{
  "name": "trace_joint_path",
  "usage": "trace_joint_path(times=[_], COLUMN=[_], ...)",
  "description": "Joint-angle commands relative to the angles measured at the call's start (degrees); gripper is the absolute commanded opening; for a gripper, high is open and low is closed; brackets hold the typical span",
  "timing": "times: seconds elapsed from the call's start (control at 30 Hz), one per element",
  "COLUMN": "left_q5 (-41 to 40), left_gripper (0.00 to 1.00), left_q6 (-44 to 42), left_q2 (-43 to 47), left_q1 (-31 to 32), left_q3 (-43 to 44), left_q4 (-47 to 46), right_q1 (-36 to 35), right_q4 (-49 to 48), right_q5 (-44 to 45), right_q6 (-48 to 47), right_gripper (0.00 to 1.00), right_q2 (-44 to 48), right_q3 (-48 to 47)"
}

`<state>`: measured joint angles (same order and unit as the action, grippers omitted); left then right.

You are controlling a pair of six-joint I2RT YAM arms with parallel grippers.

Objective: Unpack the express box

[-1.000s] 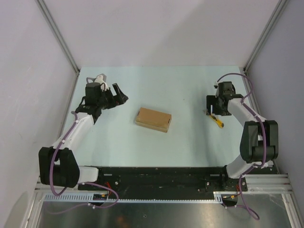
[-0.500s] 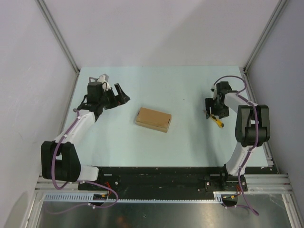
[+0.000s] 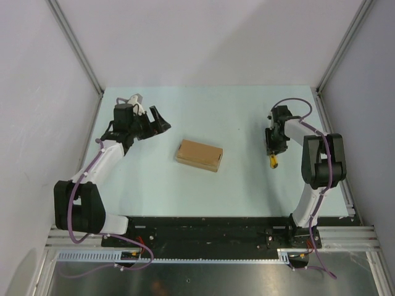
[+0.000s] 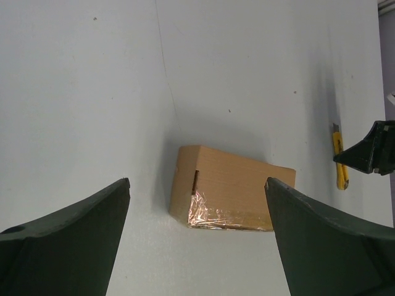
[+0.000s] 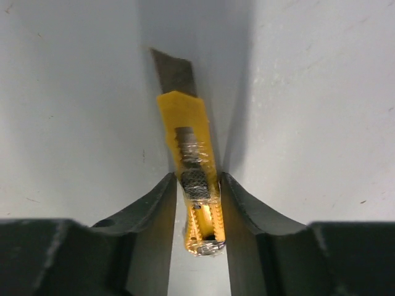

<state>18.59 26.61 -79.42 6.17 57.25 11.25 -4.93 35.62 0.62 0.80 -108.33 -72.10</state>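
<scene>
The express box (image 3: 199, 155) is a flat brown carton lying shut on the pale table's middle. In the left wrist view the express box (image 4: 231, 194) shows clear tape along its near edge. My left gripper (image 3: 159, 121) hovers left of it, open and empty, and its jaws (image 4: 197, 182) frame the box from a distance. My right gripper (image 3: 272, 152) is down at the table's right side. Its jaws (image 5: 198, 177) press both sides of a yellow-and-black utility knife (image 5: 185, 117), whose grey blade sticks out ahead.
The knife's yellow end (image 3: 273, 163) pokes out below the right gripper, well right of the box. Aluminium frame posts and grey walls close in the table at the left, right and back.
The right gripper has closed from wide open onto the utility knife, and the knife has swung from slanted to pointing at the far edge. The left gripper has hardly moved.
</scene>
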Motion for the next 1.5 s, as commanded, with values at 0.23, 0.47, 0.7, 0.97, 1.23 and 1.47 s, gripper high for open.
trace_joint_path(times=[0.23,0.47,0.7,0.97,1.23,1.47], left_q5=[8.2,11.2,11.6,16.3,25.8,22.4], left_gripper=[0.95,0.94,0.94,0.95,0.9,0.81], left_q6=[1.6,4.2,5.6,5.6,4.9,7.0], left_q2=[1.1,0.1,1.2,0.4,1.9,0.5], left_q1=[-0.3,0.8,4.8,9.4,15.6,22.7], left_q3=[2.3,2.3,2.4,7.0,10.9,14.4], left_q4=[-1.3,-1.5,-1.8,-2.6,-7.4,-8.8], right_q1=[-8.9,-15.8,-18.1,-21.0,-24.3,-31.4], right_q4=[2.0,1.5,4.4,6.4,5.7,2.1], right_q5=[4.2,2.9,1.8,-2.6,-6.7,-4.1], right_q6=[9.1,13.6,15.1,13.1,12.1,11.7], right_gripper=[0.1,0.0,0.0,0.0,0.0,0.0], right_q2=[-0.9,5.1,15.1,31.9,41.1,43.3], right_q3=[-0.7,-0.7,-0.7,-0.1,0.8,2.8])
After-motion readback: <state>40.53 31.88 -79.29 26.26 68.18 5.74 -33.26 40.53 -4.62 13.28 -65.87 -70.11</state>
